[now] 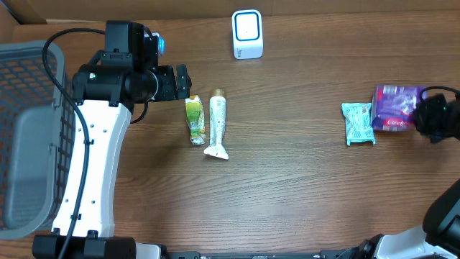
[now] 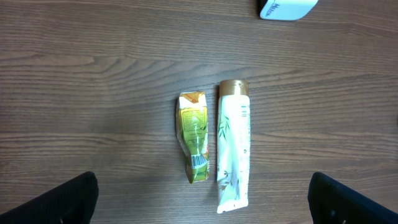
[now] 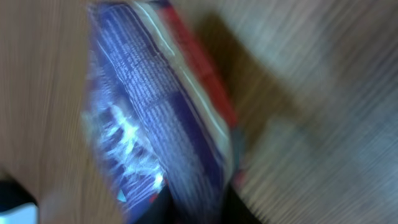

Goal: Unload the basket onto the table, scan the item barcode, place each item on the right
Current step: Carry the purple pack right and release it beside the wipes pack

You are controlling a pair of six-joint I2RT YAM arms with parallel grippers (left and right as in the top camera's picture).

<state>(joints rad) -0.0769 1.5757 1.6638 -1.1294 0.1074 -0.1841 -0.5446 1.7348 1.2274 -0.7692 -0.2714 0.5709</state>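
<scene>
A purple packet (image 1: 395, 108) lies at the far right of the table, with my right gripper (image 1: 425, 119) at its right end. In the right wrist view the purple packet (image 3: 161, 118) takes up the left and middle of the frame, blurred, and its end sits between the dark fingers of the right gripper (image 3: 199, 208). The blur hides whether they press on it. A white scanner (image 1: 247, 34) stands at the back centre. My left gripper (image 1: 184, 82) hangs open just left of a green packet (image 1: 195, 120) and a white tube (image 1: 217, 124). Both lie side by side, with nothing between the fingers.
A teal packet (image 1: 358, 123) lies just left of the purple one. A grey mesh basket (image 1: 21, 86) stands at the table's left edge. In the left wrist view the green packet (image 2: 194, 137), the tube (image 2: 232, 146) and the scanner's edge (image 2: 286, 9) show.
</scene>
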